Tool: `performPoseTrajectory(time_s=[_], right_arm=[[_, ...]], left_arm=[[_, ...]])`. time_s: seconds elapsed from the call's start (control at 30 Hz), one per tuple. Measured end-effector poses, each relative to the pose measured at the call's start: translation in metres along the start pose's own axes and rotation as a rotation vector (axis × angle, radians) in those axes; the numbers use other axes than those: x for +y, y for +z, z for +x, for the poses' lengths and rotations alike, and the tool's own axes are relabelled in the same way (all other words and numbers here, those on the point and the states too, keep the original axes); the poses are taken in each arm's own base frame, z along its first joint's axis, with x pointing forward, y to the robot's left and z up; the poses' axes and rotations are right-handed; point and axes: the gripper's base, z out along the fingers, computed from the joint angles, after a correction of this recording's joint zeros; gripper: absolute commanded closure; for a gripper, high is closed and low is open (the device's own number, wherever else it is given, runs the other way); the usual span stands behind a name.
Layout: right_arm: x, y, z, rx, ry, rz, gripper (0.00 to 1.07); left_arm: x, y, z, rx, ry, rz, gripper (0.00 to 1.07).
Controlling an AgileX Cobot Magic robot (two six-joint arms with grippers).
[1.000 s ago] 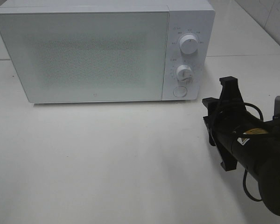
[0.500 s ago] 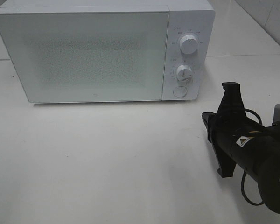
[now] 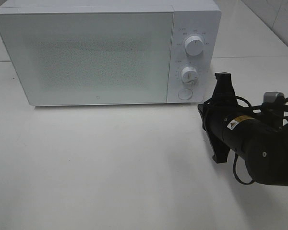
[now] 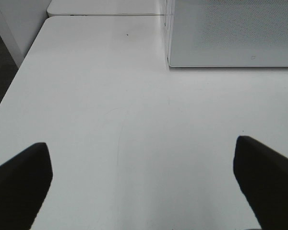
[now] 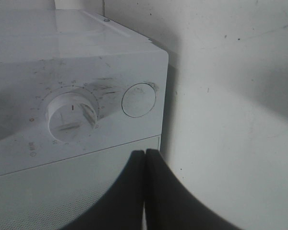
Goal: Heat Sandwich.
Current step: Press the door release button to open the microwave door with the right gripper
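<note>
Now: white table [image 3: 110,158], microwave [image 3: 86,52] shut; L tool [image 4: 141,148] open, R tool [image 5: 145,157] closed.

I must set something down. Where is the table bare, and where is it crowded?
Bare: the table in front of the microwave, left of the right arm, and the stretch below the open left gripper. Crowded: the corner by the round button, where the shut right gripper points.
</note>
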Motion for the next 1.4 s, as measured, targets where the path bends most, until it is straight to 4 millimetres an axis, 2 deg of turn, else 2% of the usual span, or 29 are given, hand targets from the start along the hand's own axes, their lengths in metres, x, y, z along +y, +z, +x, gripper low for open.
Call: performPoseTrajectory(time_s=[0.63, 0.8, 1.13, 1.4], right_arm=[[-0.001, 0.056, 0.016, 0.007, 0.01, 0.027, 1.07], [0.006, 0.069, 0.012, -0.008, 0.032, 0.026, 1.07], [0.009, 0.088, 0.014, -0.014, 0.041, 0.008, 1.07], [0.006, 0.095, 0.013, -0.022, 0.043, 0.016, 1.07]], left_arm=[[0.0, 0.0, 0.0, 0.0, 0.001, 0.0, 0.1], [0.0, 0.0, 0.0, 0.0, 0.001, 0.0, 0.1], [0.0, 0.0, 0.0, 0.0, 0.0, 0.0, 0.1], [0.0, 0.0, 0.0, 0.0, 0.0, 0.0, 0.1]])
